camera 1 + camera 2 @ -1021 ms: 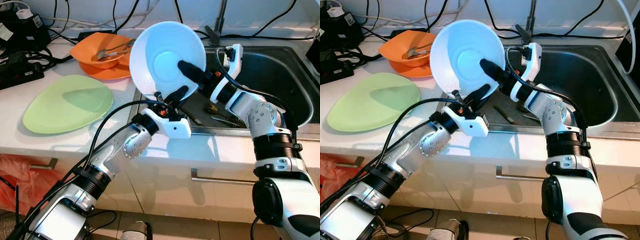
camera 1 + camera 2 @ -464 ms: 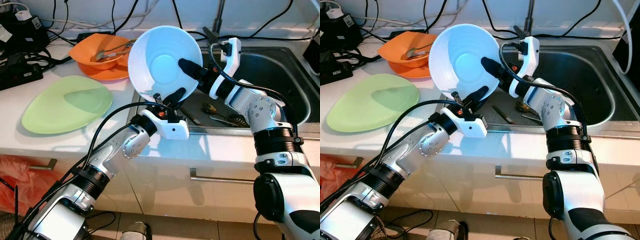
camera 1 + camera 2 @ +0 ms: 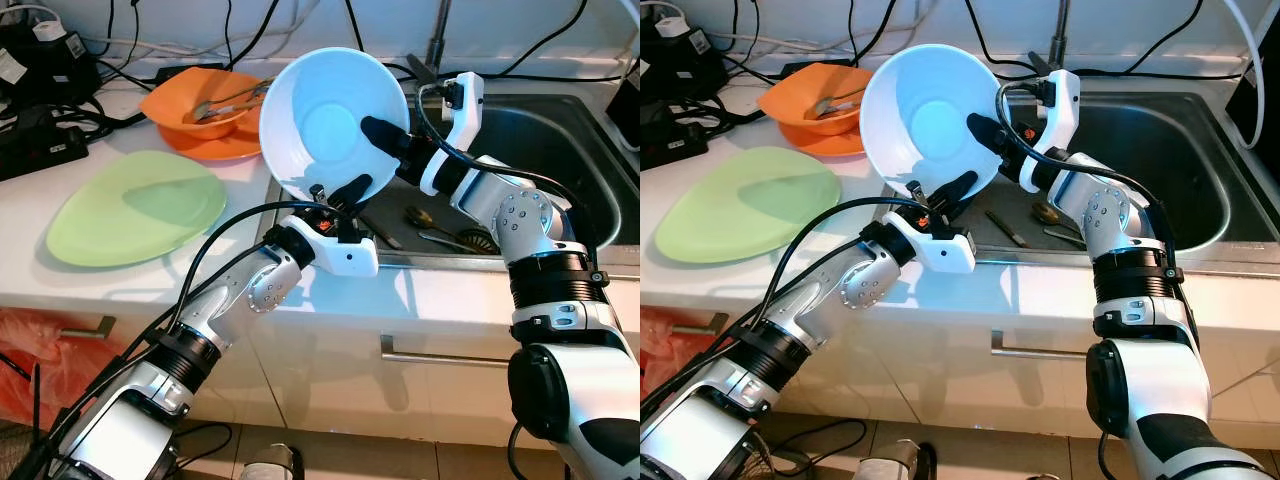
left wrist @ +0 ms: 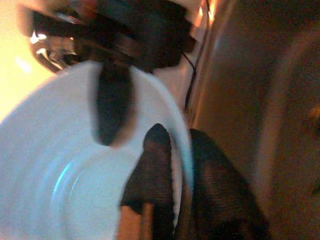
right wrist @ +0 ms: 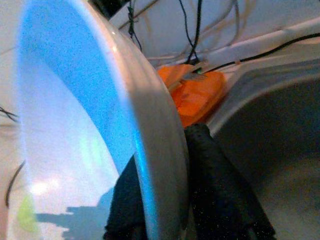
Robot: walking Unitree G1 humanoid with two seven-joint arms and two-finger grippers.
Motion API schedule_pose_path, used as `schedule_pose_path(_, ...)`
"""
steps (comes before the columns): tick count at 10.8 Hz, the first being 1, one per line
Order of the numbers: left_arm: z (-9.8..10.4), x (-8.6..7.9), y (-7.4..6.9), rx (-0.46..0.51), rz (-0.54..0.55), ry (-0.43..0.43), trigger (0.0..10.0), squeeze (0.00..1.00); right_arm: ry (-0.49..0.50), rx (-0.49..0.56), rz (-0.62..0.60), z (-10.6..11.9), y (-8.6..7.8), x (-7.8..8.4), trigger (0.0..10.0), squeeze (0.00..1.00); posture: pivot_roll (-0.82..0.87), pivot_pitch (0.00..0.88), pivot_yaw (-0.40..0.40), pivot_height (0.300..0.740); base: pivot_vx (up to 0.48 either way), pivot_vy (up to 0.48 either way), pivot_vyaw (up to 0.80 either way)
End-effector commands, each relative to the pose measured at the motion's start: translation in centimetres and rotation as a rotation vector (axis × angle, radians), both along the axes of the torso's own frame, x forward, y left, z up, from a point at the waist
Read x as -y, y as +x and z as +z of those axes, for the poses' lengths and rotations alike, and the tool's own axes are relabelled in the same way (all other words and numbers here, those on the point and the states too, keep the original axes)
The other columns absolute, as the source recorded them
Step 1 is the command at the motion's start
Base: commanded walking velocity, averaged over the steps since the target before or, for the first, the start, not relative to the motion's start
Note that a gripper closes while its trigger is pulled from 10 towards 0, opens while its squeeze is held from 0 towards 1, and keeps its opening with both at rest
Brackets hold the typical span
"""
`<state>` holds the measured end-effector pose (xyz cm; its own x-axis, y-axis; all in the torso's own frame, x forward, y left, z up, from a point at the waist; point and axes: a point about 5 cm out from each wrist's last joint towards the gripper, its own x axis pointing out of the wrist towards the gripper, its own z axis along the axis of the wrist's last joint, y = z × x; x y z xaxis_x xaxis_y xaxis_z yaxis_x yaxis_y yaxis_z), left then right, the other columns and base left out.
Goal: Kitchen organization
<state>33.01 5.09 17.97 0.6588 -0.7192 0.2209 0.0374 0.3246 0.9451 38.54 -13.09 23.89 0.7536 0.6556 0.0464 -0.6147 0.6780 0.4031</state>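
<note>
Left eye view: white bowl held tilted above sink edge; left gripper pinches rim at 6 o'clock, right gripper pinches rim at 3 o'clock; two-point hold likely steadies handover; green plate, orange bowl on table.

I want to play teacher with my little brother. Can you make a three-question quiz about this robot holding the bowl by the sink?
1. True or false: both the left gripper and the right gripper pinch the round white bowl.
2. What does the flat light-green plate lie on? A) sink B) white counter C) floor
3. Fill in: the bowl with cutlery by the wall is ____.

Key: 1 true; 2 B; 3 orange
</note>
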Motion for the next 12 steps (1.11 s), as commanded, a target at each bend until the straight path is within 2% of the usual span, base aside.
schedule_pose_path(1, 1.6, 0.2, -0.3, 0.025, -0.052, -0.082, 10.0, 1.0, -0.027, -0.058, -0.04, -1.5, 0.0, 1.1, 0.0, 0.0, 0.19, 0.074, 0.062, 0.74, 0.0, 0.0, 0.0)
schedule_pose_path(4, 1.6, 0.3, -0.4, 0.021, -0.073, -0.078, 10.0, 1.0, -0.022, -0.057, -0.052, -1.4, 0.1, 1.1, 0.0, 0.0, 0.19, 0.067, 0.062, 0.74, 0.0, 0.0, 0.0)
schedule_pose_path(7, 2.6, 0.0, -0.8, 0.011, -0.111, -0.165, 10.0, 1.0, -0.02, -0.065, -0.108, -1.8, 0.4, 1.2, 0.0, 0.0, 0.2, 0.065, 0.06, 0.74, 0.0, 0.0, 0.0)
schedule_pose_path(9, 3.2, -0.8, -1.3, -0.023, -0.098, -0.254, 10.0, 1.0, -0.043, -0.078, -0.246, -2.5, 1.1, 2.6, 0.0, 0.0, 0.2, 0.066, 0.061, 0.74, 0.0, 0.0, 0.0)
schedule_pose_path(12, 3.8, -1.5, -2.1, -0.065, -0.107, -0.309, 10.0, 1.0, -0.112, -0.085, -0.386, -3.9, 1.4, 4.6, 0.0, 0.0, 0.21, 0.072, 0.057, 0.74, 0.0, 0.0, 0.0)
